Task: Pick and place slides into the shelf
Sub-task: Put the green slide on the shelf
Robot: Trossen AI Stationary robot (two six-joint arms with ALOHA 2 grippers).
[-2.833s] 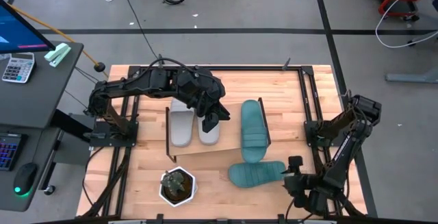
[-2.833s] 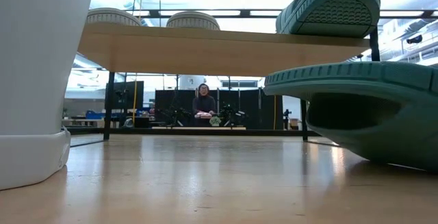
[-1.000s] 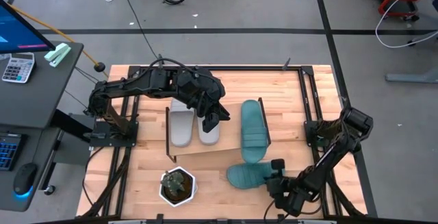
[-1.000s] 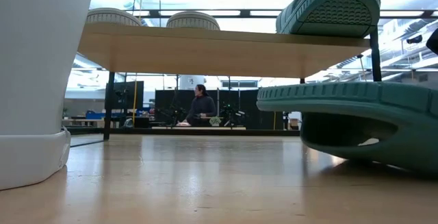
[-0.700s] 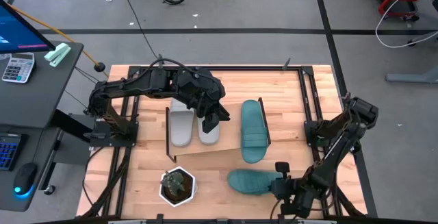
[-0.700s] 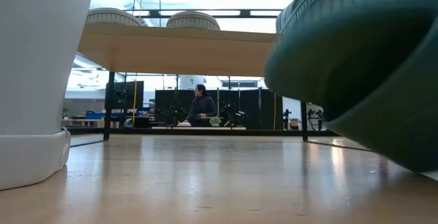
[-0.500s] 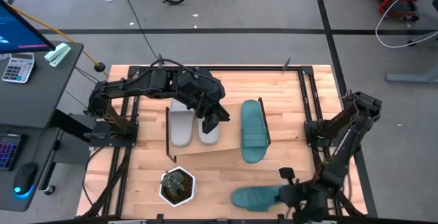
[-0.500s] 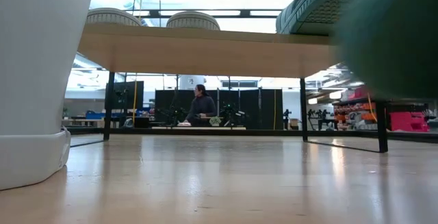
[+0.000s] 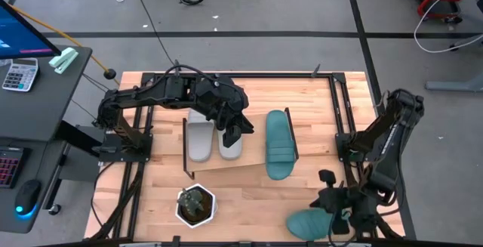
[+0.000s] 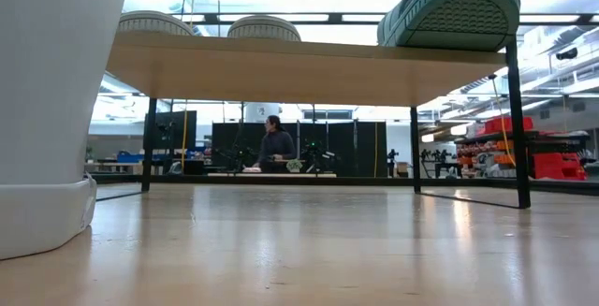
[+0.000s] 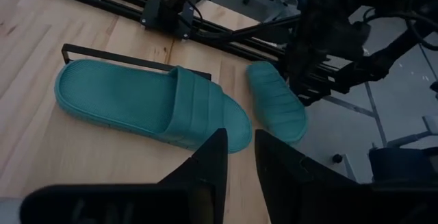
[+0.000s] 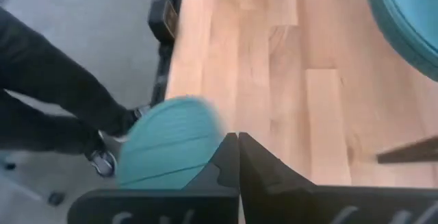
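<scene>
Two light grey slides (image 9: pixel 200 137) (image 9: pixel 230 143) and one teal slide (image 9: pixel 279 145) lie on the shelf (image 9: pixel 234 165). In the low view their ends show over the board (image 10: pixel 281 67). The second teal slide (image 9: pixel 309 223) (image 12: pixel 168 142) is at the table's near edge, partly past it. My right gripper (image 9: pixel 330 205) (image 12: pixel 237 145) is shut right beside that slide, with nothing between its fingers. My left gripper (image 9: pixel 232 132) (image 11: pixel 239 159) hovers over the right grey slide, its fingers a narrow gap apart and holding nothing. My right gripper stands with its shut fingertips (image 12: pixel 229 148) next to the rim of the teal slide (image 12: pixel 212 131), which shows blurred. I cannot tell whether they touch it.
A small plant in a white pot (image 9: pixel 196 205) (image 10: pixel 47 109) stands near the front edge, in front of the shelf's left end. Black rails (image 9: pixel 355 149) run along the table's sides. A person (image 10: pixel 276 147) sits in the room far behind.
My right gripper has pulled the teal slide from just in front of the shelf toward the table's near edge, lifting it past the low camera and out of that view. The slide now sits at the near edge beside the fingers.
</scene>
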